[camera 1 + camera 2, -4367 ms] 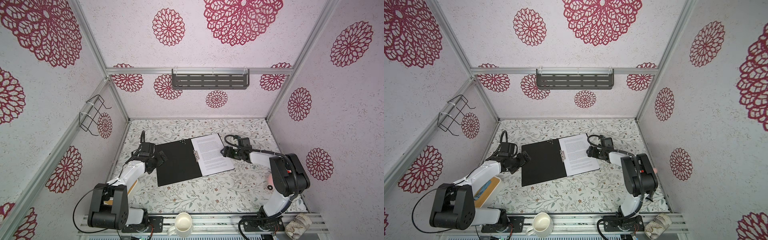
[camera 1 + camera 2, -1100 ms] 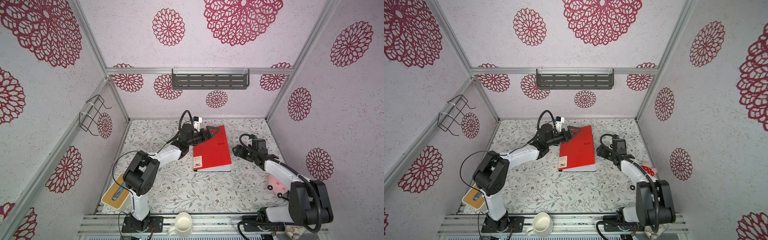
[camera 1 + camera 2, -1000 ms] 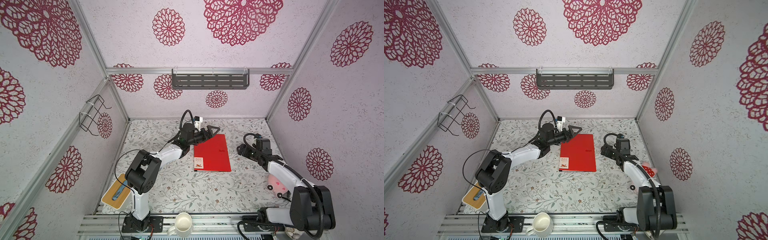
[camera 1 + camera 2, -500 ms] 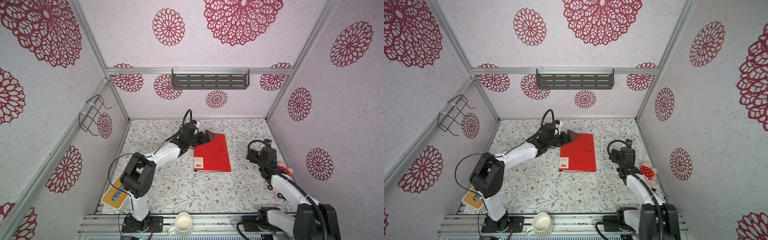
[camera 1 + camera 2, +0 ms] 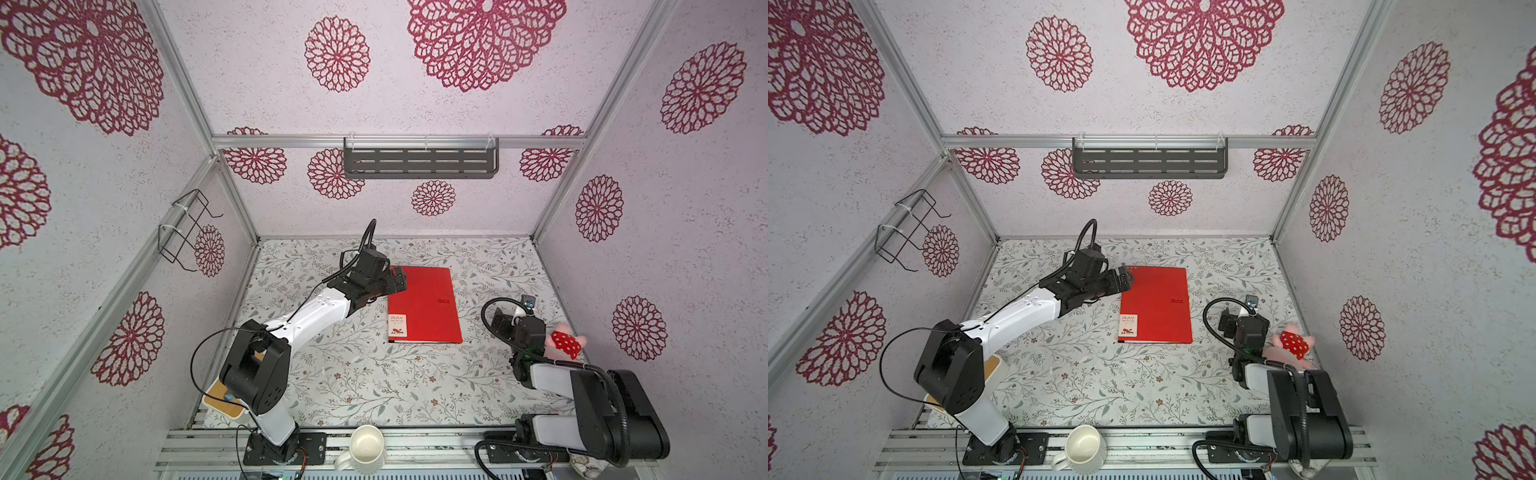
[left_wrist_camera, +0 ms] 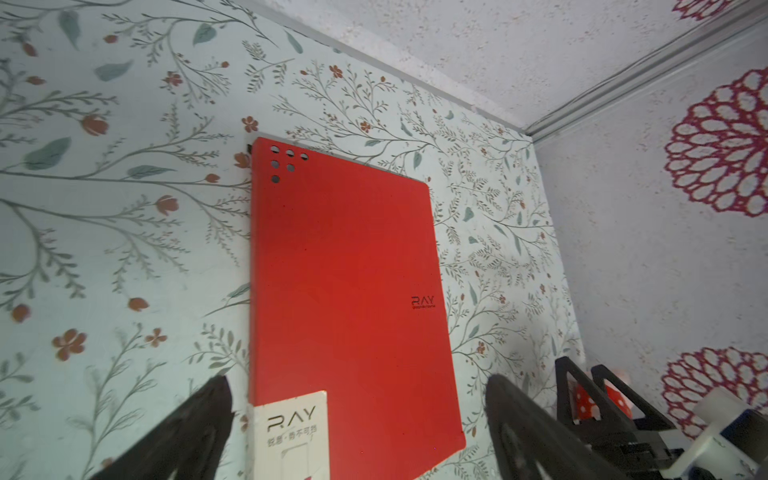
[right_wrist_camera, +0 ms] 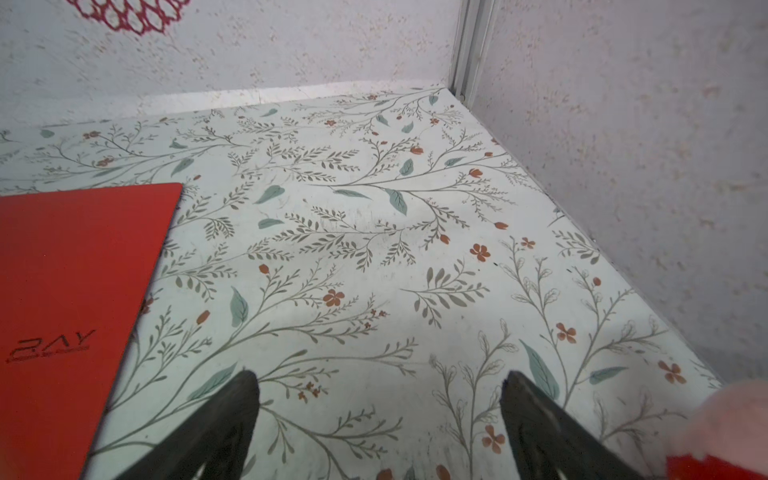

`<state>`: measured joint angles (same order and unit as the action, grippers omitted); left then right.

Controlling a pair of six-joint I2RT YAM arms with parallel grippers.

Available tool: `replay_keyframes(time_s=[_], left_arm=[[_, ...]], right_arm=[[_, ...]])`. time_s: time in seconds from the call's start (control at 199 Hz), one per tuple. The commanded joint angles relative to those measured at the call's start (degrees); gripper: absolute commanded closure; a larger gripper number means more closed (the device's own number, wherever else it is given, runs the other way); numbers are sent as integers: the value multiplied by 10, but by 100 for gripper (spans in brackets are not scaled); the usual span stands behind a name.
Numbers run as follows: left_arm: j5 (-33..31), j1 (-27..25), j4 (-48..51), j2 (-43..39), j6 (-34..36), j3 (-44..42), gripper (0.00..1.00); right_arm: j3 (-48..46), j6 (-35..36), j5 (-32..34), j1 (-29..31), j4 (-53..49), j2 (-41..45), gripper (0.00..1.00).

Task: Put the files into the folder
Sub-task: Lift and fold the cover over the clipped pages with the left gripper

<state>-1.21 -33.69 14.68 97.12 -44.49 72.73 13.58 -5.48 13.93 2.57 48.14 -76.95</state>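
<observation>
On table [image 5: 353, 374], folder [image 5: 424, 305] lengthwise front-to-back

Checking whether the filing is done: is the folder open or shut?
Shut. The folder lies flat with its red cover up, and no black inside shows.

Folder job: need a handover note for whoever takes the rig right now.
Left gripper: open, empty, fingers at the far-left corner of the folder.
Right gripper: open, empty, to the right of the folder, next to a pink plush toy.
Folder: closed, red side up, lying flat mid-table.
Files: no loose sheets in view; the closed cover hides whatever is inside.
Done: folder shut, nothing held.
Left: probably just confirm the sheets are inside, then park both arms.
</observation>
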Motion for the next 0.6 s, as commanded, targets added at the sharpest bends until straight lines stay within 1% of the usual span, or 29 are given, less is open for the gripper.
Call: replay_keyframes(time_s=[0.0, 0.035, 0.121, 0.136, 0.181, 0.246, 0.292, 0.332, 0.367, 0.407, 0.467, 0.548, 0.598], left_arm=[[-56, -1, 29, -35, 9, -18, 2], [-68, -1, 38, -40, 7, -23, 2], [-104, -1, 64, -55, 9, -33, 2], [-111, -1, 69, -58, 10, -35, 2], [-132, 0, 81, -70, 12, -43, 2], [-169, 0, 91, -92, 17, -59, 2], [-201, 1, 98, -108, 16, -74, 2], [-229, 4, 105, -123, 15, -87, 2], [-251, 7, 110, -135, 14, -100, 2], [-279, 10, 118, -151, 15, -114, 2], [-319, 18, 134, -176, 19, -133, 2], [-361, 33, 139, -213, 53, -160, 2], [-372, 47, 121, -237, 108, -182, 2]], right_arm=[[9, 36, 5, -3, 132, -24, 6], [6, 40, 2, -3, 155, -44, 6], [-12, 45, -1, -3, 258, -111, 6], [-15, 50, 4, -2, 277, -123, 5], [-5, 39, 3, -3, 216, -100, 4], [1, 45, -1, -3, 234, -115, 2], [15, 44, -9, -4, 189, -106, 1], [12, 46, -12, -5, 209, -114, 1], [15, 44, -11, -5, 190, -107, 1], [13, 45, -12, -5, 206, -113, 1], [14, 44, -13, -5, 200, -111, 1], [14, 43, -12, -6, 200, -111, 1], [14, 44, -12, -5, 197, -109, 1]])
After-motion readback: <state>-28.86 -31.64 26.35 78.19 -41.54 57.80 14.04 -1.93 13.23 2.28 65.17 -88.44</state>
